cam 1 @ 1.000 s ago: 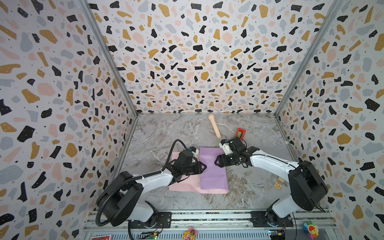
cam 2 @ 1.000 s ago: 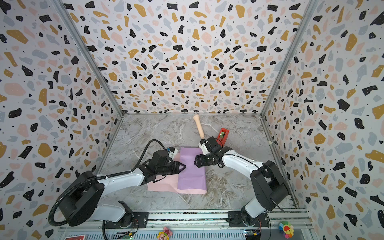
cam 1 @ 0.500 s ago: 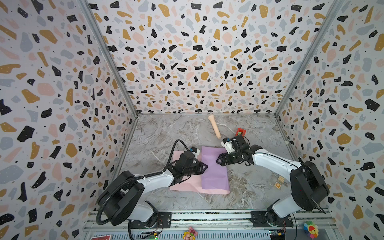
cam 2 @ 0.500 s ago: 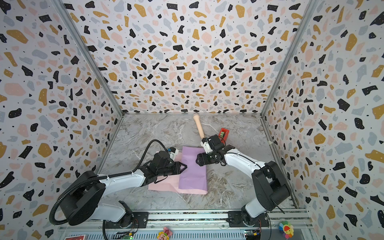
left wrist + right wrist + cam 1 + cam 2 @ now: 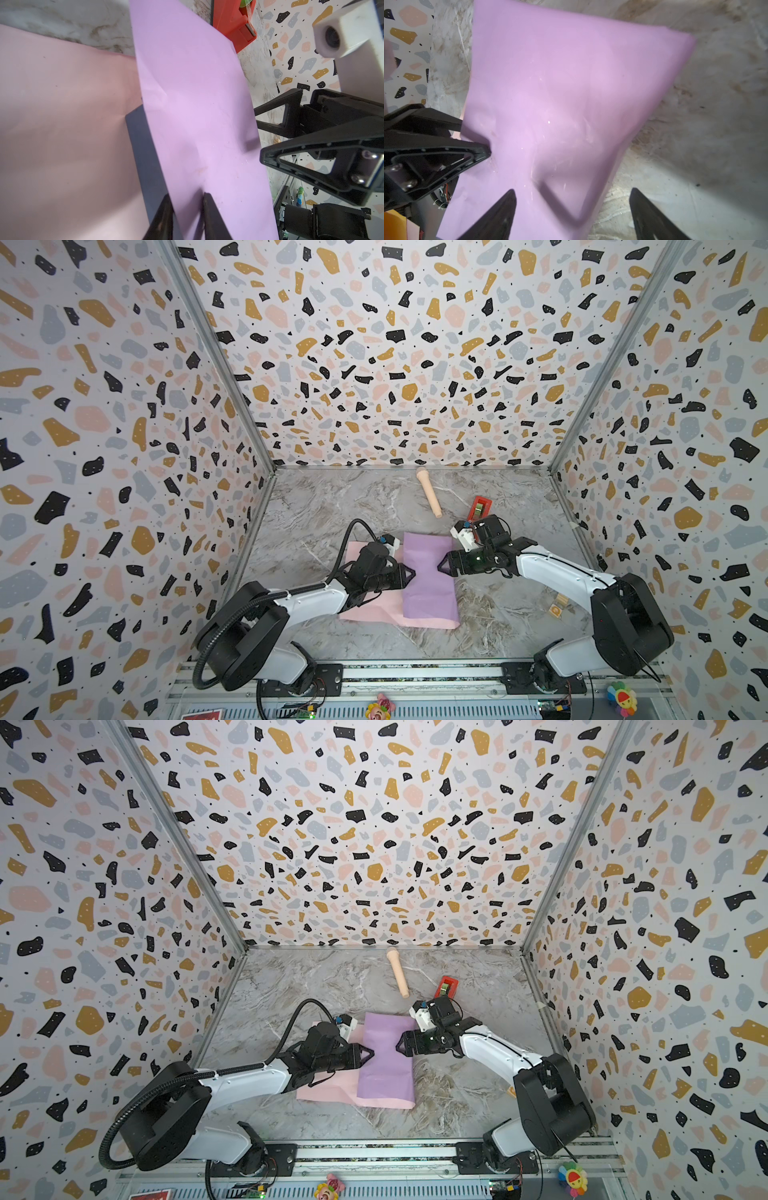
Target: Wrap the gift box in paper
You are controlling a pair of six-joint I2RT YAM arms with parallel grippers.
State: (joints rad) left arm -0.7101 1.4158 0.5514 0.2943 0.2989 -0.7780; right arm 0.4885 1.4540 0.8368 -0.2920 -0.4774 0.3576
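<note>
The paper (image 5: 428, 576) lies in mid-table in both top views, its lilac face folded over its pink face (image 5: 365, 610). The gift box is hidden under it in both top views; only a dark navy side (image 5: 143, 158) shows in the left wrist view. My left gripper (image 5: 409, 573) (image 5: 187, 197) is shut on the lilac flap's left edge, pinching it against the box edge. My right gripper (image 5: 441, 566) (image 5: 572, 192) stands open at the flap's right edge. One of its fingers is over the lilac paper, the other over the table, and it holds nothing.
A beige toy microphone (image 5: 429, 493) lies at the back of the table. A red tape dispenser (image 5: 480, 508) stands just behind my right wrist. Small wooden blocks (image 5: 557, 608) sit at the right. Patterned walls close in three sides.
My right gripper's jaws have spread wider while it stayed at the flap's right edge. The left gripper and the paper have hardly moved.
</note>
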